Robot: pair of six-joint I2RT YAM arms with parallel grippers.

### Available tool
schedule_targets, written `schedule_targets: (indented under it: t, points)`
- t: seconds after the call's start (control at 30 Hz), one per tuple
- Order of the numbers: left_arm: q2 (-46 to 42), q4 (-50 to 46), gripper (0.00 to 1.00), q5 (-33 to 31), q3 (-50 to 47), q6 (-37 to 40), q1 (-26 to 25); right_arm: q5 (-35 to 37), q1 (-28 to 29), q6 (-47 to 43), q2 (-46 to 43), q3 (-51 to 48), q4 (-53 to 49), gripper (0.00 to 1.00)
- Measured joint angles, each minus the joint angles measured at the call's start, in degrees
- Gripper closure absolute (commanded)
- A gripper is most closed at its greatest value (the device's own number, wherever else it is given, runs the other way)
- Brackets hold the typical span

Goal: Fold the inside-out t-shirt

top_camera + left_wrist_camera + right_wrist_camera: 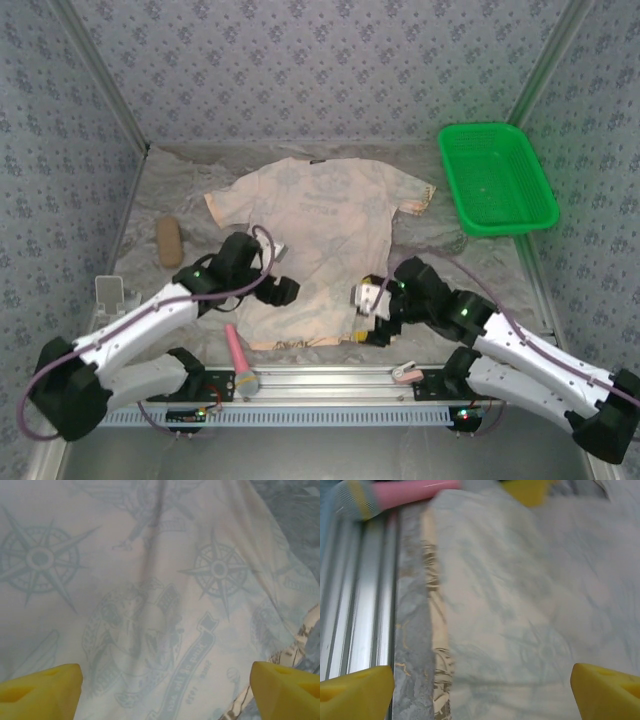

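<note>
Left gripper (162,692) and right gripper (482,692) both spread wide and empty, hovering over the flat inside-out t-shirt (320,215), its hem beneath the right one.

- T-shirt (310,235) lies flat mid-tabletop, neck toward the far edge, hem toward the near edge.
- Basket (447,175) sits in the far right corner.
- Left gripper (280,272) hangs over the hem's left side, right gripper (371,315) over its right.

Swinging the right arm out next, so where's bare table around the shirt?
Bare table lies right of the t-shirt, below the green basket, and in a strip at the far side behind the collar. The near edge is crowded: left gripper and right gripper, both open, over the hem, plus a pink tool by the rail.
</note>
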Motion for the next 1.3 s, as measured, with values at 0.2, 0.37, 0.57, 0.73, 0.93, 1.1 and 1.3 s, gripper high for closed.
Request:
schedule_targets:
  t: [0.2, 0.37, 0.57, 0.73, 0.93, 1.1, 1.3]
  points:
    - [-8.63, 6.23, 0.05, -0.42, -9.22, 11.26, -4.96, 4.46, 6.78, -13.88, 13.49, -0.72, 3.02, 0.26]
    - [-10.03, 8.81, 0.07, -1.27, -10.4, 18.08, -7.08, 11.74, 11.23, -17.42, 23.41, -1.18, 8.94, 0.44]
    - [-9.88, 13.4, 0.09, -4.59, -11.78, 26.6, -14.23, 16.2, 9.64, -17.27, 28.0, -2.1, 15.87, 0.88]
    - [-8.55, 16.02, 0.08, -4.7, -12.68, 34.4, -19.17, 18.14, 8.52, -16.2, 27.69, -2.29, 16.41, 1.0]
    - [-3.45, 22.6, 0.06, -4.15, -14.8, 39.36, -21.53, 14.95, 1.73, -11.56, 22.64, -2.32, 16.98, 1.0]
    - [5.75, 28.52, 0.06, -7.72, -14.8, 38.21, -21.53, 10.34, -1.75, -7.48, 20.26, -2.34, 19.41, 1.0]
    - [12.11, 32.33, 0.15, -12.94, -12.63, 35.47, -20.17, 6.6, -3.45, -4.46, 17.33, -3.37, 22.75, 1.0]
